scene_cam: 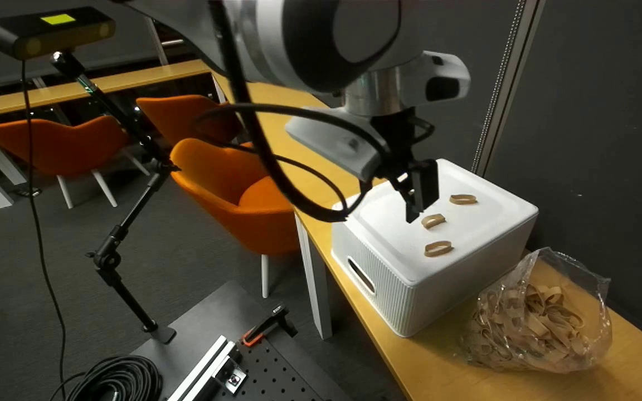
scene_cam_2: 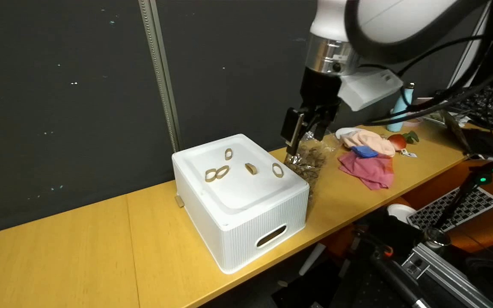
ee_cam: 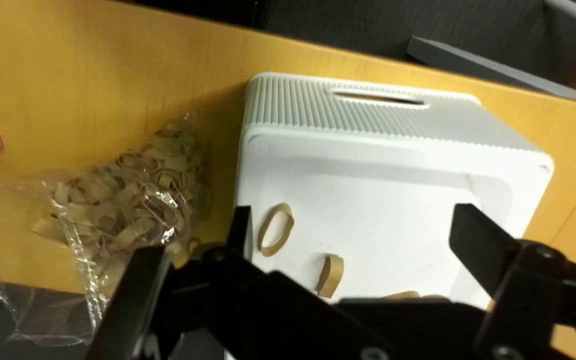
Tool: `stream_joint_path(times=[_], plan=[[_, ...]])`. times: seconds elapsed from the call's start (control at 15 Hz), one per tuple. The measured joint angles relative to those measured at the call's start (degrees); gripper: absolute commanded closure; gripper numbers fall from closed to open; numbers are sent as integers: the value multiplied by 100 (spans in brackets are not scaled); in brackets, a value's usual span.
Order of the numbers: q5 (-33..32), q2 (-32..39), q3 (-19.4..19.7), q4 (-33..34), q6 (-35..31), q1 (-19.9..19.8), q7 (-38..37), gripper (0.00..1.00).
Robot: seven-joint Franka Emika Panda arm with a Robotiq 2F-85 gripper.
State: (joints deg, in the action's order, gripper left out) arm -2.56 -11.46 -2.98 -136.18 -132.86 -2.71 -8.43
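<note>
My gripper (ee_cam: 353,220) is open and empty, with its two black fingers wide apart. It hangs above the upturned white ribbed box (ee_cam: 288,105); both exterior views show the gripper (scene_cam: 418,195) (scene_cam_2: 305,141) and the box (scene_cam: 466,284) (scene_cam_2: 212,231). Several tan loop bands lie on the box top. In the wrist view a flat oval band (ee_cam: 263,235) lies near the left finger, and a band standing on edge (ee_cam: 337,275) lies between the fingers. Others are partly hidden behind the gripper. An exterior view shows two bands side by side (scene_cam_2: 211,179) (scene_cam_2: 218,176).
A clear plastic bag of tan bands (scene_cam: 555,334) stands on the wooden table (scene_cam_2: 79,256) beside the box. Pink cloth (scene_cam_2: 368,171), blue cloth (scene_cam_2: 363,151) and a light blue bottle (scene_cam_2: 396,113) lie farther along. A dark wall panel (scene_cam_2: 79,107) backs the table.
</note>
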Motion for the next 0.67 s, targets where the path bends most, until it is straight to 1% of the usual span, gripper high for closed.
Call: stream_joint_path(times=[0.13, 0.33, 0.47, 0.67], plan=[[40, 765, 72, 465, -351, 7, 142, 0], [42, 1806, 71, 1264, -631, 103, 166, 0], [45, 2299, 69, 1707, -756, 190, 166, 0], [51, 2815, 63, 2197, -947, 321, 166, 0]])
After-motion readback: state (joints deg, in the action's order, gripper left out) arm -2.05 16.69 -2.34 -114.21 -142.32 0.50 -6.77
